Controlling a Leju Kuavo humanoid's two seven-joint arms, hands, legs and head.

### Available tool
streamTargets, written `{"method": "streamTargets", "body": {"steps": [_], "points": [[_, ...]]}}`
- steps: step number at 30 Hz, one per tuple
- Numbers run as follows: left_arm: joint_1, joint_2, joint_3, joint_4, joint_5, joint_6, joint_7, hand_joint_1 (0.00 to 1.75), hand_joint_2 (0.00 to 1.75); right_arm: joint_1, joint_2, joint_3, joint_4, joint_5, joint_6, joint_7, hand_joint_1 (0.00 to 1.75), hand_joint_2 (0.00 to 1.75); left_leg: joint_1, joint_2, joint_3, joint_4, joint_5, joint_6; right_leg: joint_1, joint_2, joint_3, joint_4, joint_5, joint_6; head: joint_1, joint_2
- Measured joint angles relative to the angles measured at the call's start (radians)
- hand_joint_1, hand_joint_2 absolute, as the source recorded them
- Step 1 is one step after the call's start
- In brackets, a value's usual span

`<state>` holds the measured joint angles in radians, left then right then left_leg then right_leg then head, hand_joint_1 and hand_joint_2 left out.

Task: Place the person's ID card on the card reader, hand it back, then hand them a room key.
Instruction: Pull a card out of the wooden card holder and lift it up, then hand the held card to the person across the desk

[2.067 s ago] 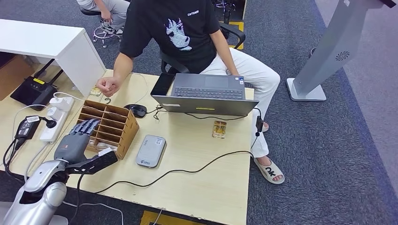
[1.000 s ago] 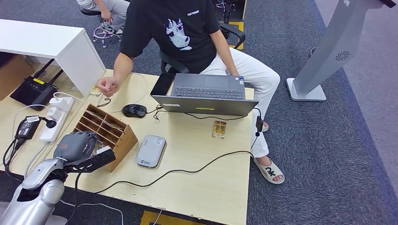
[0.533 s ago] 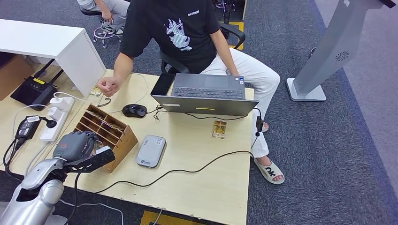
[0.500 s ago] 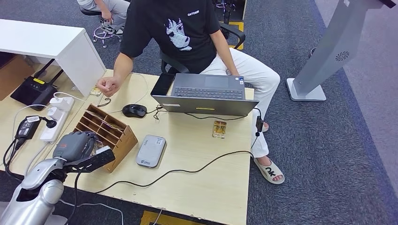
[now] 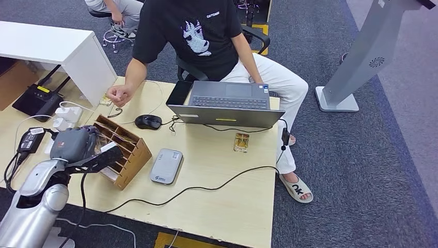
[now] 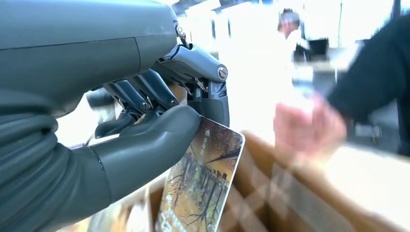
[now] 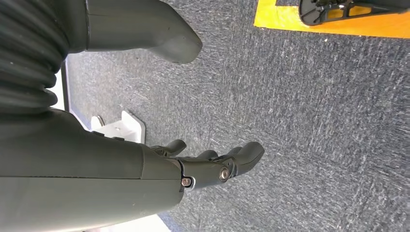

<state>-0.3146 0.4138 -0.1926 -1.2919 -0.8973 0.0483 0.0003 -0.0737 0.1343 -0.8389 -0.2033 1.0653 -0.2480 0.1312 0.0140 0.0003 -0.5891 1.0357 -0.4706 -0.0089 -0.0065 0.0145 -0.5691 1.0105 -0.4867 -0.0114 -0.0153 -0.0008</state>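
My left hand hovers over the near-left end of the wooden slotted organizer. In the left wrist view its thumb and fingers pinch a room key card printed with autumn trees, held above the organizer's compartments. The grey card reader lies on the table to the organizer's right. A small brownish card lies flat in front of the laptop. The person's fist rests on the table beyond the organizer. My right hand hangs over the carpet, its fingers apart and holding nothing.
An open laptop, a black mouse and a phone sit at the far side. A black cable crosses the table's middle. A power strip and a router lie left of my hand.
My left hand first reached over the organizer with its fingers stretched, then curled into it. It has now lifted up and to the left with the key card.
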Motion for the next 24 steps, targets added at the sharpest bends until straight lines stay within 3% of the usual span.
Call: {"method": "streamTargets", "body": {"steps": [8, 19, 24], "points": [[-0.195, 0.001, 0.000, 0.000, -0.004, 0.021, 0.010, 1.75, 1.75, -0.002, 0.000, -0.001, 0.000, 0.010, 0.000, -0.004, 0.00, 1.75, 0.000, -0.001, 0.000, 0.000, 0.001, 0.000, 0.000, -0.001, 0.000, 0.001, 0.002, 0.000, 0.000, 0.000], [-0.266, 0.003, 0.000, 0.003, 0.009, 0.013, 0.014, 1.75, 1.75, -0.003, 0.000, -0.008, 0.000, 0.015, 0.002, -0.005, 0.00, 1.75, 0.000, -0.001, 0.000, 0.000, 0.001, 0.000, 0.000, -0.001, 0.000, 0.001, 0.001, 0.000, 0.000, 0.000], [-0.378, 0.013, 0.000, 0.063, 0.015, 0.000, 0.053, 1.75, 1.75, -0.003, 0.000, -0.009, 0.000, 0.032, 0.003, -0.005, 0.00, 1.75, 0.000, -0.001, -0.001, 0.001, 0.002, -0.001, 0.000, -0.001, 0.000, 0.001, 0.002, 0.000, 0.000, 0.000]]}}
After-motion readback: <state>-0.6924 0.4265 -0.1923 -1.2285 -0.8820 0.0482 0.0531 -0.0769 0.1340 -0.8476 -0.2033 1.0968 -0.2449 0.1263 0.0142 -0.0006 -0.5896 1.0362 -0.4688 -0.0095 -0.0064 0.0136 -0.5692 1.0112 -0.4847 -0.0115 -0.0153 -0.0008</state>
